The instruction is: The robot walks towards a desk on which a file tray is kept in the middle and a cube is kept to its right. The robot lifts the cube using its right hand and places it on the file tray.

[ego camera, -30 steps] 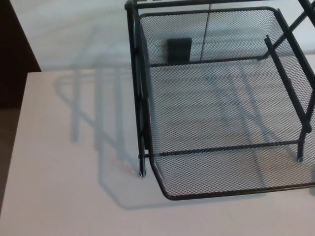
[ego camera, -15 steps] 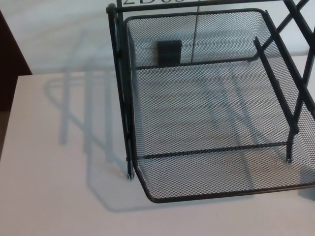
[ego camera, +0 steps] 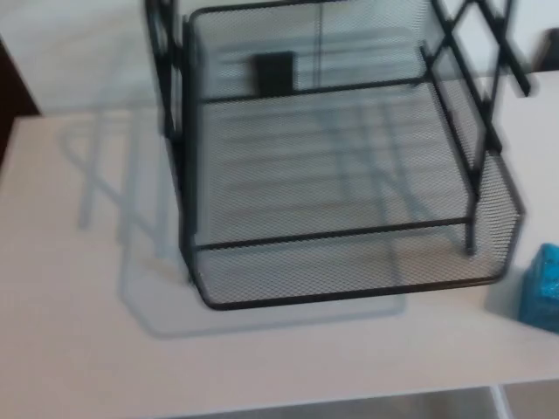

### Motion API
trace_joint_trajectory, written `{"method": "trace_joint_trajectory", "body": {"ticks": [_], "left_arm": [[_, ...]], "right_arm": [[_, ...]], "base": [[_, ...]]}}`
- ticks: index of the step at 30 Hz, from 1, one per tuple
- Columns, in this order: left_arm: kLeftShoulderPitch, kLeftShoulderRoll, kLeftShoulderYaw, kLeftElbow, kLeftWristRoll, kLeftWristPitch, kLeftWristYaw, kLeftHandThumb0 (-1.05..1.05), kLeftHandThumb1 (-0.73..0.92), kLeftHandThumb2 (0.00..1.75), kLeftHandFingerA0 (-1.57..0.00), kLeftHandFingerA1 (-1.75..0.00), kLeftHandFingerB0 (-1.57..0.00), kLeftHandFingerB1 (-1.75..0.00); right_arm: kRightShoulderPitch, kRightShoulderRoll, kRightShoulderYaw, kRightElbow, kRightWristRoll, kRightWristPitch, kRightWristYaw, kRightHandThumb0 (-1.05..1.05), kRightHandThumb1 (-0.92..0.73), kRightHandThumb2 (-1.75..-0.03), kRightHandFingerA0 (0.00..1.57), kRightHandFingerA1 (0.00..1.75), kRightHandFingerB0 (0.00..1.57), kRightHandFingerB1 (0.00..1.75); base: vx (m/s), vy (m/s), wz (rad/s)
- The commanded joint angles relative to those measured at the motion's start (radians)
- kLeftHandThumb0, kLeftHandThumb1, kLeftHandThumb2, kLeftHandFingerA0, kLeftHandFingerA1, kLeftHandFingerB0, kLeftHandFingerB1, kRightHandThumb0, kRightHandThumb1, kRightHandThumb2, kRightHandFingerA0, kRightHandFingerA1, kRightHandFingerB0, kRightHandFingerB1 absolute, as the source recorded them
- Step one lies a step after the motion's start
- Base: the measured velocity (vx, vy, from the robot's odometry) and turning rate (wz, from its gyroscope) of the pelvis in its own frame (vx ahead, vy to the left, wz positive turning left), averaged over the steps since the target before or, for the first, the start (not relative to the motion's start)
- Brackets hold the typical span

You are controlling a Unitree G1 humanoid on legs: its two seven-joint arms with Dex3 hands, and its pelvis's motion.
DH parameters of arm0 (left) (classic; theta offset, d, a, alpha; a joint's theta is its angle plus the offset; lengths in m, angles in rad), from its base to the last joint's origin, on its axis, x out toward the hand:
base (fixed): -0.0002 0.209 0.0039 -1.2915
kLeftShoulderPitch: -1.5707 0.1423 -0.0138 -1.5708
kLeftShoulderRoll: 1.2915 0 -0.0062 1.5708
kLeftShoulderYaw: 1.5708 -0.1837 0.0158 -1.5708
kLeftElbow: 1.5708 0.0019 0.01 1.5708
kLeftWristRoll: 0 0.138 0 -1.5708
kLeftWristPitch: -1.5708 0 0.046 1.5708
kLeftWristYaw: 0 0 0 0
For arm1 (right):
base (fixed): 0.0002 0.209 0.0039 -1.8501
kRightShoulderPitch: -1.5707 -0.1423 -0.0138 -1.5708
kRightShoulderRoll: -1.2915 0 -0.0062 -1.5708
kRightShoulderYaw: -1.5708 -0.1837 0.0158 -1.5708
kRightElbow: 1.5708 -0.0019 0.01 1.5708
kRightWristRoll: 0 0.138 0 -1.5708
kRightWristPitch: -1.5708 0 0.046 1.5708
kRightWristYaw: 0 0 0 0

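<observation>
The cube (ego camera: 543, 288) stands on the bench (ego camera: 79, 349) at the right edge of my view, partly cut off, just beside the file tray's (ego camera: 349, 294) front right corner and apart from it. It looks blue and boxy; blur hides its surface. Neither of my hands shows, so I cannot tell their state. I judge this is the approach, with the grasp not begun: next my right hand must reach the cube. The tray is black wire mesh on thin rods; the bench is pale and smooth.
</observation>
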Motion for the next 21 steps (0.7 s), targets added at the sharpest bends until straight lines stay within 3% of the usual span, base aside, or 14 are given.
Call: {"method": "trace_joint_trajectory", "body": {"ticks": [1, 2, 3, 4, 5, 7, 10, 11, 13, 17, 18, 19, 20, 21], "left_arm": [[0.004, 0.019, -0.011, 0.003, 0.016, -0.047, 0.019, -0.7, 0.62, 0.91, -0.08, -0.41, 0.0, -0.12], [0.005, 0.017, -0.012, 0.008, 0.018, -0.059, 0.022, -0.7, 0.62, 0.91, -0.08, -0.39, 0.0, -0.11], [0.002, 0.015, -0.01, 0.01, 0.014, -0.056, 0.021, -0.69, 0.62, 0.91, -0.08, -0.36, 0.0, -0.12], [0.001, 0.012, -0.004, -0.001, 0.002, -0.038, 0.013, -0.7, 0.61, 0.91, -0.08, -0.35, 0.0, -0.12], [0.006, 0.009, 0.009, -0.014, -0.018, -0.026, -0.006, -0.62, 0.77, 0.63, -0.08, -0.29, 0.0, -0.09], [0.006, 0.007, 0.008, -0.016, -0.014, -0.028, 0.002, -0.72, 0.59, 0.91, -0.02, -0.38, 0.0, -0.13], [-0.018, 0.012, -0.009, 0.038, 0.014, -0.057, 0.025, -0.64, 0.69, 0.74, -0.09, -0.36, -0.01, -0.05], [-0.024, 0.013, -0.01, 0.051, 0.015, -0.061, 0.025, -0.72, 0.58, 0.9, -0.1, -0.43, 0.0, -0.12], [-0.019, 0.01, 0.002, 0.048, -0.004, -0.062, 0.009, -0.72, 0.59, 0.91, -0.03, -0.35, 0.0, -0.12], [-0.016, 0.012, -0.005, 0.057, 0.01, -0.065, 0.019, -0.73, 0.59, 0.91, -0.08, -0.39, 0.0, -0.12], [-0.018, 0.015, -0.008, 0.068, 0.012, -0.074, 0.015, -0.75, 0.59, 0.91, -0.14, -0.39, 0.0, -0.1], [-0.019, 0.015, -0.009, 0.071, 0.012, -0.076, 0.015, -0.75, 0.59, 0.91, -0.14, -0.39, 0.0, -0.1], [-0.014, 0.011, 0.0, 0.066, 0.001, -0.075, 0.012, -0.65, 0.77, 0.64, -0.12, -0.31, 0.0, -0.12], [-0.012, 0.01, 0.006, 0.066, -0.009, -0.078, -0.001, -0.71, 0.58, 0.91, -0.09, -0.37, 0.0, -0.12]], "right_arm": [[-0.007, -0.019, -0.005, 0.008, 0.02, 0.03, 0.054, -0.81, -0.59, -0.96, 0.1, 0.43, 0.0, 0.23], [-0.009, -0.025, 0.006, 0.003, 0.01, 0.044, 0.061, -0.86, -0.63, -0.98, 0.19, 0.47, 0.0, 0.18], [-0.002, -0.03, 0.016, -0.022, -0.002, 0.055, 0.055, -0.78, -0.75, -0.63, 0.28, 0.37, 0.0, 0.22], [-0.004, -0.034, 0.016, -0.029, 0.001, 0.057, 0.058, -0.82, -0.62, -0.97, 0.26, 0.48, 0.0, 0.18], [-0.003, -0.037, 0.026, -0.031, -0.012, 0.048, 0.039, -0.87, -0.64, -0.96, 0.31, 0.48, 0.02, 0.16], [-0.005, -0.036, 0.028, -0.041, -0.011, 0.06, 0.031, -0.81, -0.61, -0.96, 0.26, 0.48, 0.02, 0.2], [-0.003, -0.034, 0.027, -0.048, -0.006, 0.065, 0.022, -0.78, -0.58, -0.93, 0.18, 0.45, 0.03, 0.24], [-0.001, -0.034, 0.03, -0.048, -0.011, 0.059, 0.011, -0.76, -0.72, -0.63, 0.24, 0.33, 0.04, 0.22], [0.0, -0.039, 0.045, -0.061, -0.025, 0.072, 0.013, -0.82, -0.6, -0.94, 0.23, 0.47, 0.03, 0.19], [-0.001, -0.026, 0.018, 0.01, 0.015, 0.005, 0.044, -0.88, -0.63, -0.95, 0.21, 0.45, 0.0, 0.13], [-0.016, -0.022, 0.02, 0.026, 0.013, 0.027, 0.046, -0.78, -0.71, -0.62, 0.29, 0.31, 0.0, 0.22], [-0.019, -0.022, 0.021, 0.031, 0.012, 0.027, 0.046, -0.78, -0.71, -0.62, 0.29, 0.31, 0.0, 0.22], [-0.013, -0.023, 0.005, 0.033, 0.03, -0.001, 0.058, -0.86, -0.6, -0.94, 0.18, 0.44, 0.01, 0.17], [0.004, -0.029, 0.002, 0.011, 0.031, -0.016, 0.054, -0.83, -0.59, -0.95, 0.19, 0.45, 0.01, 0.2]], "base": [[-0.07, -0.216, 0.01], [-0.07, -0.138, 0.02], [-0.09, -0.108, -0.05], [-0.08, -0.086, 0.03], [-0.09, -0.037, -0.02], [-0.04, 0.015, 0.0], [-0.04, 0.064, -0.03], [-0.02, 0.165, -0.09], [0.0, 0.192, 0.14], [-0.02, 0.232, -0.02], [0.02, 0.129, 0.17], [0.03, 0.076, 0.1], [0.03, 0.028, 0.11], [0.0, -0.007, 0.08]]}}
